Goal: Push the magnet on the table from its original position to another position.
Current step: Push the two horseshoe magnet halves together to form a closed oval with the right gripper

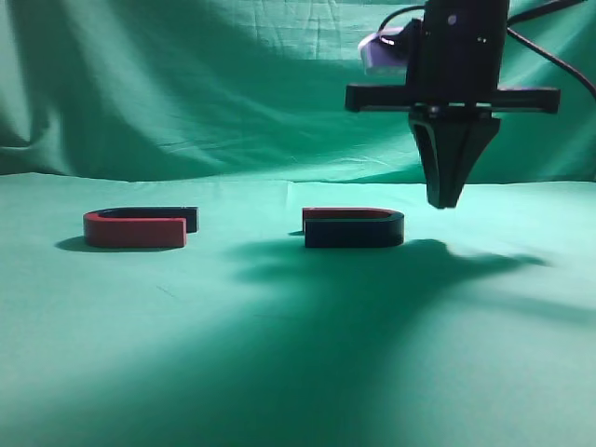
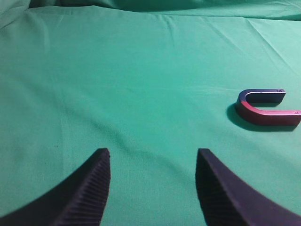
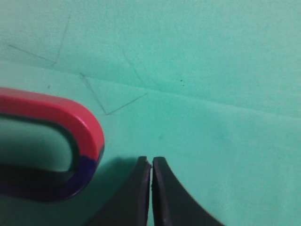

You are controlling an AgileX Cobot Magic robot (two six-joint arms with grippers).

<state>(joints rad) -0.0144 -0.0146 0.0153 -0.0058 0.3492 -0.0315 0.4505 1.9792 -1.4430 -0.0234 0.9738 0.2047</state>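
Observation:
The magnet [image 1: 354,227] lies flat near the middle of the green table [image 1: 298,354], its navy arm and curve toward the front and its red arm behind. My right gripper [image 1: 445,200] is shut and empty. It hangs just right of the magnet's curve, a little above the cloth, not touching it. In the right wrist view the magnet's red and navy curve [image 3: 82,141] sits just left of the shut fingertips [image 3: 151,162]. My left gripper [image 2: 153,157] is open and empty over bare cloth; it is out of the exterior view.
A second U magnet with a red front [image 1: 138,227] lies at the left; it also shows in the left wrist view [image 2: 265,107], far right of the left fingers. A green cloth backdrop [image 1: 186,84] rises behind the table.

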